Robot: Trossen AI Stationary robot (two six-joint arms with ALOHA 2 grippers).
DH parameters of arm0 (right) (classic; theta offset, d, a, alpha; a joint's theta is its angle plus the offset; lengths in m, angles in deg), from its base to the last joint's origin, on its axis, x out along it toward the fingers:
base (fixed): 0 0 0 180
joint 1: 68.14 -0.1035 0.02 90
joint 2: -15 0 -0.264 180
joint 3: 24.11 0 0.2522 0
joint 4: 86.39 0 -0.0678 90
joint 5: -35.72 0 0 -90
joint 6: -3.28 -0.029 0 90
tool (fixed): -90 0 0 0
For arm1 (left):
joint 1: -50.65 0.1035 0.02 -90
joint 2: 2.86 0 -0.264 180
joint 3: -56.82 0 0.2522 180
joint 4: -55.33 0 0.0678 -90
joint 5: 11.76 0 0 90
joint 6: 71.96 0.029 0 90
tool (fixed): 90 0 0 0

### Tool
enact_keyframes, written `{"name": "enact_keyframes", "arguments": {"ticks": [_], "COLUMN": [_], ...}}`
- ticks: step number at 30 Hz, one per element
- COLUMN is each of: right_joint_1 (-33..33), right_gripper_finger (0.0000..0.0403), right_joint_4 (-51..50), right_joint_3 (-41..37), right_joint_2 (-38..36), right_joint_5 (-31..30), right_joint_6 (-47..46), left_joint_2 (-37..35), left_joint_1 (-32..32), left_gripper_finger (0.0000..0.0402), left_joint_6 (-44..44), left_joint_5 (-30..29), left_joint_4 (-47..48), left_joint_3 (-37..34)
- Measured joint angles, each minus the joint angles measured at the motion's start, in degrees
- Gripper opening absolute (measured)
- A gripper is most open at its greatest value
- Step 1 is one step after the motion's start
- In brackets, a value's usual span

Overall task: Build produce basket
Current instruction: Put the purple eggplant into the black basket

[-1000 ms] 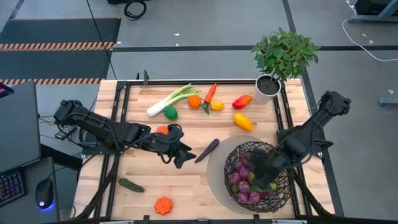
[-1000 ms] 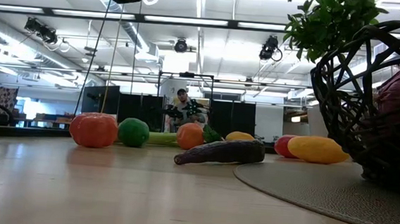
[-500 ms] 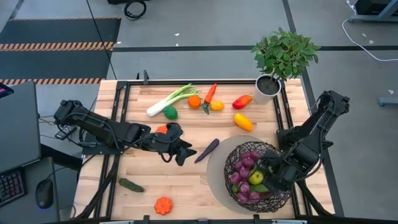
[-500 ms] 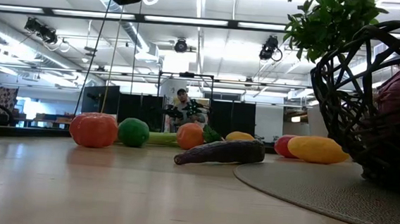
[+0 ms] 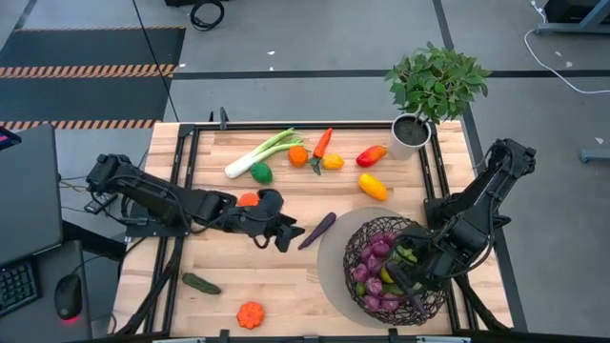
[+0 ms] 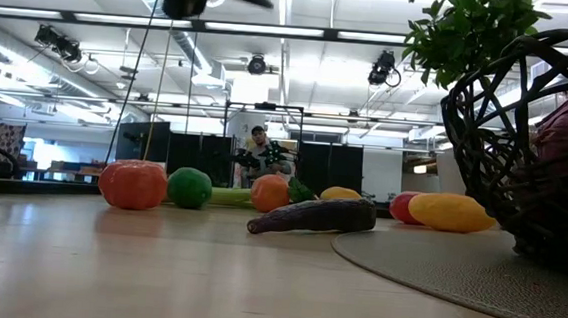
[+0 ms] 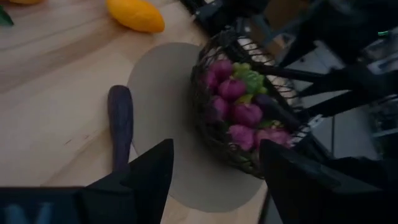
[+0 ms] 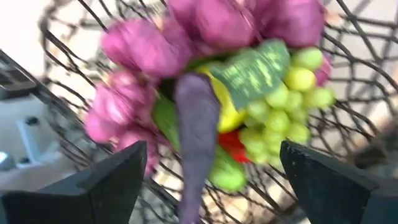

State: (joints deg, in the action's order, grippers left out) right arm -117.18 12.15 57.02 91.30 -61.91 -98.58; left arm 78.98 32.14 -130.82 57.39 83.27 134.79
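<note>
The dark wire basket (image 5: 381, 250) stands on a round grey mat (image 5: 329, 262) at the near right. It holds purple produce, green grapes (image 8: 292, 106) and a purple eggplant (image 8: 194, 124). My right gripper (image 5: 400, 276) hangs open over the basket, its fingers either side of that eggplant (image 8: 211, 155). My left gripper (image 5: 286, 232) is open at mid-table and holds nothing (image 7: 216, 149). It sits just left of a second eggplant (image 5: 317, 229), which lies flat on the wood beside the mat. Leek (image 5: 262, 152), lime (image 5: 260, 172), orange (image 5: 298, 154), carrot (image 5: 322, 145) and peppers (image 5: 373, 187) lie toward the far edge.
A potted plant (image 5: 412, 133) stands at the far right corner. An orange pumpkin (image 5: 248, 199) lies close behind my left arm. A cucumber (image 5: 200, 283) and another pumpkin (image 5: 250, 314) lie near the front edge. Bare wood lies between these and the mat.
My right gripper has stayed over the basket and opened wide. My left gripper has barely moved.
</note>
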Motion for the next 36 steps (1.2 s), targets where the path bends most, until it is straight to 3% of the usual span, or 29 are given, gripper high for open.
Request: {"name": "enact_keyframes", "arguments": {"ticks": [13, 18, 23, 28, 36], "right_joint_1": [0.3, -0.2, -0.2, -1.0, -2.3], "right_gripper_finger": [0.0369, 0.0368, 0.0368, 0.0368, 0.0368], "right_joint_4": [10.7, 15.1, 18.6, 19.0, 18.8], "right_joint_3": [0.0, 0.0, 0.0, 0.0, 0.0], "right_joint_2": [0.0, 0.0, 0.0, 0.0, 0.0], "right_joint_5": [-2.9, -2.8, 1.3, 5.3, 4.5], "right_joint_6": [0.3, 0.0, 0.0, 0.0, -0.4], "left_joint_2": [15.4, 22.3, 27.5, 30.2, 31.6], "left_joint_1": [-1.3, -1.3, -1.3, -0.4, 2.2], "left_gripper_finger": [0.0247, 0.0242, 0.0243, 0.0255, 0.0257], "left_joint_6": [10.5, 11.5, 17.5, 20.6, 17.6], "left_joint_5": [1.9, -0.5, -5.3, -7.1, -7.4], "left_joint_4": [-3.7, -8.9, -10.5, -11.0, -11.2], "left_joint_3": [0.0, 0.0, 0.0, 0.0, 0.0]}}
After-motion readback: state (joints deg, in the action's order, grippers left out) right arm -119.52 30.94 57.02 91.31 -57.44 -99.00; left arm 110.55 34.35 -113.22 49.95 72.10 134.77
